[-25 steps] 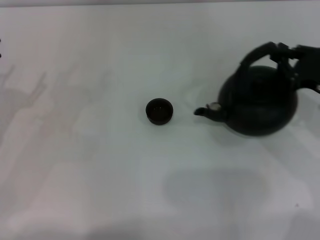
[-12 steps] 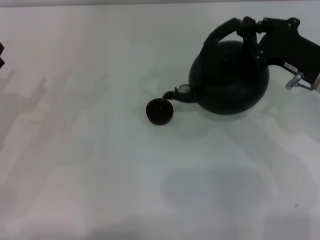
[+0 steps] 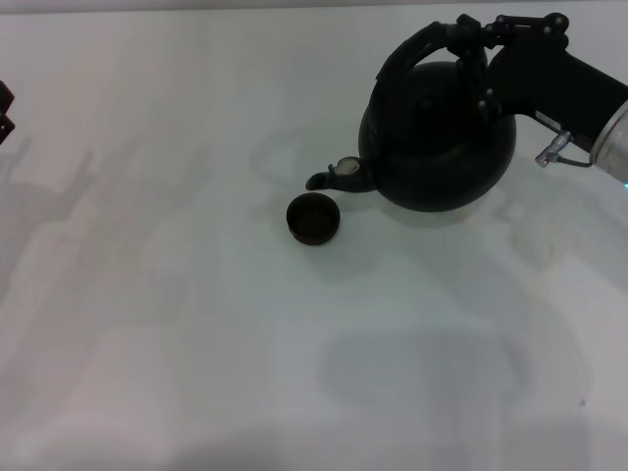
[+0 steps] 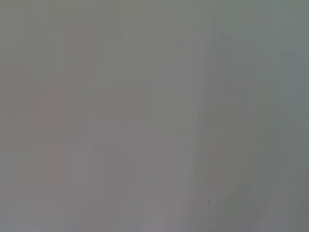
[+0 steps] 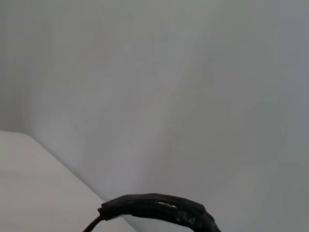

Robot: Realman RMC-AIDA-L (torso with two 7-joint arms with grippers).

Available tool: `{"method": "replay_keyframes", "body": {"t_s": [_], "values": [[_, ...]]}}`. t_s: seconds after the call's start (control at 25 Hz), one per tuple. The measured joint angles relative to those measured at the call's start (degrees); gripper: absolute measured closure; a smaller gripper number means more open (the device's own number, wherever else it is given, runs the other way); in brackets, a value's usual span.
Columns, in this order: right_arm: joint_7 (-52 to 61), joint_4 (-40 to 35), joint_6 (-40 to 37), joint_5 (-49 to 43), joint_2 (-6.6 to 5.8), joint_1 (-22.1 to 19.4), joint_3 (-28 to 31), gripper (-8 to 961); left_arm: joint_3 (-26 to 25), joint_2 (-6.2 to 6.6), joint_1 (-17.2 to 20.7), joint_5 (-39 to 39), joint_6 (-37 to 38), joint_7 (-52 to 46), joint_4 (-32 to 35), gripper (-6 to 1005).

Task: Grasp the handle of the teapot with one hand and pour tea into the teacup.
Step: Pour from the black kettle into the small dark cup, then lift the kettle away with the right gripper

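While the right tool (image 3: 478, 51) is clenched on the handle (image 3: 424, 46) at its top, the teapot (image 3: 437, 137) hangs directly beneath it, lifted off the white surface (image 3: 196, 324) and tipped so that its short spout (image 3: 334, 178) points down and away from the tool, toward the robot's left. The teacup (image 3: 313, 218) sits on the surface well below and to the left of the right tool, just under the tip of the spout, with a small gap between the two. The cup stands upright with its opening facing up. The right arm reaches in from the right edge of the head view, its dark wrist just behind the teapot's body. In the right wrist view only a ribbed black piece of the handle (image 5: 159, 210) shows, against a plain pale background. The left tool (image 3: 4, 108) is only a dark sliver at the far left edge of the head view, well apart from teapot and cup, and it is released. The left wrist view shows only a blank grey field.
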Motion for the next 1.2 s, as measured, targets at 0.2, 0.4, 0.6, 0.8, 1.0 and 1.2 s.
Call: {"method": "replay_keyframes", "body": {"t_s": [0.2,0.4,0.6,0.8,1.0,1.2], "values": [[-1.13,-1.22,-2.03,-0.33,-0.17,-0.15,-1.46,834,0.05,0.00,0.00,-0.02,0.10,0.00,-0.04,124],[-3.29,-2.61,-4.55,-0.45,-0.23,-0.71,-3.18,835,0.05,0.00,0.02,-0.02,0.67,0.01,-0.18,125],[-5.56,-4.38,-7.90,-0.48,-0.29,-1.29,-5.23,836,-0.03,0.00,-0.10,-0.01,0.74,0.00,-0.55,125],[-7.61,-5.51,-10.31,-0.51,-0.29,-1.39,-6.72,837,-0.12,0.04,-0.21,-0.01,1.29,0.00,-0.55,124],[-9.58,-6.58,-13.07,-0.60,-0.25,-1.37,-8.05,836,-0.21,0.09,-0.29,-0.01,2.05,0.00,-0.53,125],[-11.86,-7.68,-16.01,-0.63,-0.21,-1.34,-9.53,838,-0.22,0.09,-0.42,-0.01,2.20,0.04,-0.52,125]]}}
